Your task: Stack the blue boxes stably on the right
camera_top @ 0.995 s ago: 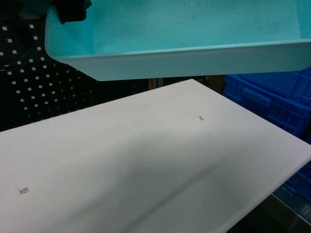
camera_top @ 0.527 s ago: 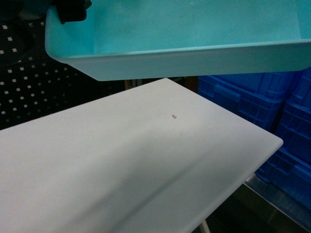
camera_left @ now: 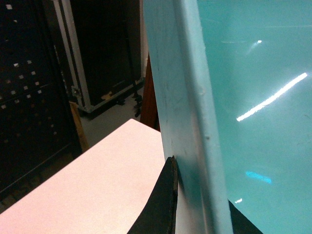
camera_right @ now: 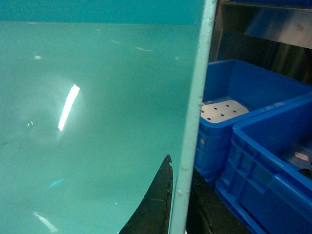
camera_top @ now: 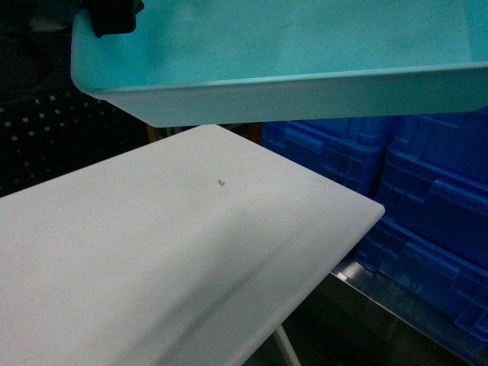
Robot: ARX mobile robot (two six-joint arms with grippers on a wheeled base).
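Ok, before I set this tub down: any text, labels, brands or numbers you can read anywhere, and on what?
None can be read in any view.
Small dark mark on the white table: too small and blurred to tell whether it is text.
Turquoise tub: no print visible, only light glare.
Blue crates: no lettering visible; something pale at the edge of the right wrist view inside one is too blurred to read.

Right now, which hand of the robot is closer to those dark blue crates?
The right. Its fingers grip the tub's right wall, just beside the blue crates; the left fingers grip the tub's opposite wall, above the table.
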